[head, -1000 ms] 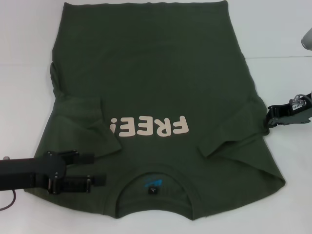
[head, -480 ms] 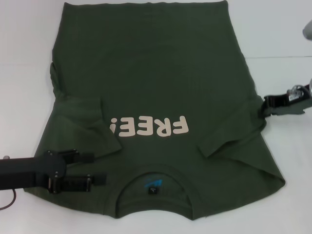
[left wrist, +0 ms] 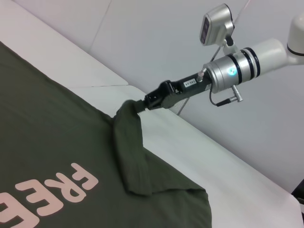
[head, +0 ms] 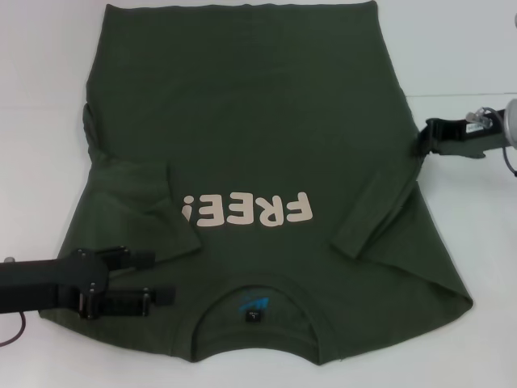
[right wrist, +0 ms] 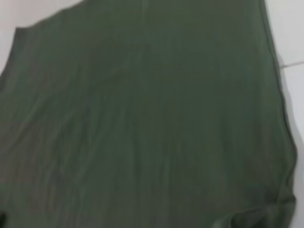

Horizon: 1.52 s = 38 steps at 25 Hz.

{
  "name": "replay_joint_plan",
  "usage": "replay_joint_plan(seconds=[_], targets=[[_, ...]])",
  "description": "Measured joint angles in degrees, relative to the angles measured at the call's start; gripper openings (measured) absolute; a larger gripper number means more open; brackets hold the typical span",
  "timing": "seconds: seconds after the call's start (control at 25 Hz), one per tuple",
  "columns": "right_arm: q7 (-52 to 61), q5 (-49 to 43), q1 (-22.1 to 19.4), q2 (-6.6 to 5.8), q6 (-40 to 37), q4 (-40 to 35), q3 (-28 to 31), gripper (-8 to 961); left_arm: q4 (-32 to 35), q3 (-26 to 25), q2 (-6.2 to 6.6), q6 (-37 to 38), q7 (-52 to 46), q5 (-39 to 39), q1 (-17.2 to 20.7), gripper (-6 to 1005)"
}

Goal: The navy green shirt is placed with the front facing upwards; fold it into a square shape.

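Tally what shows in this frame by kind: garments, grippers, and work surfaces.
Garments: 1, the navy green shirt, front up, both sleeves folded inward.
Grippers: 2, the left gripper over the shirt's shoulder by the collar, the right gripper pinching the shirt's side edge.
Work surfaces: 1, the white table.
Total: 4.

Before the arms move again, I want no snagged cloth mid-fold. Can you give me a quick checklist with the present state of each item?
1. Right claw pinching the shirt's side edge: ok, cloth is bunched at its tip in the left wrist view.
2. Left claw gripping cloth: not ok, its fingers look spread over the shoulder near the collar, with nothing pinched.
3. Navy green shirt front up: ok, the FREE! lettering shows.
4. Right sleeve folded inward over the front: ok.
5. Left sleeve folded inward: ok, though creased.
6. Far hem flat: cannot tell, it runs to the picture's edge.
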Motion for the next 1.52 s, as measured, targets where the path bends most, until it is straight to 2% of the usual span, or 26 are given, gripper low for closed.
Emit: replay_joint_plan(seconds=[0.32, 0.52, 0.72, 0.92, 1.24, 1.52], targets=[[-2.5, 3.2, 1.0, 1.59, 5.9, 4.7, -0.4, 40, 0.0, 0.1, 0.02, -0.1, 0.0, 0.1, -0.1, 887], [-5.0, 7.4, 0.2, 2.82, 9.0, 5.2, -0.1, 40, 0.0, 0.2, 0.02, -0.5, 0.0, 0.1, 0.0, 887], [-7.1, 13.2, -1.2, 3.01, 11.0, 5.3, 0.0, 39, 0.0, 0.2, 0.02, -0.5, 0.0, 0.2, 0.0, 886], [-7.3, 14.5, -1.8, 3.15, 12.7, 5.7, 0.0, 38, 0.0, 0.2, -0.01, -0.6, 0.0, 0.2, 0.1, 886], [-8.6, 15.6, -1.9, 4.53, 15.4, 6.2, 0.0, 60, 0.0, 0.2, -0.07, -0.7, 0.0, 0.4, 0.1, 885], [-16.1, 23.6, -2.4, 4.59, 13.2, 7.0, -0.1, 87, 0.0, 0.1, -0.07, -1.1, 0.0, 0.3, 0.1, 884]])
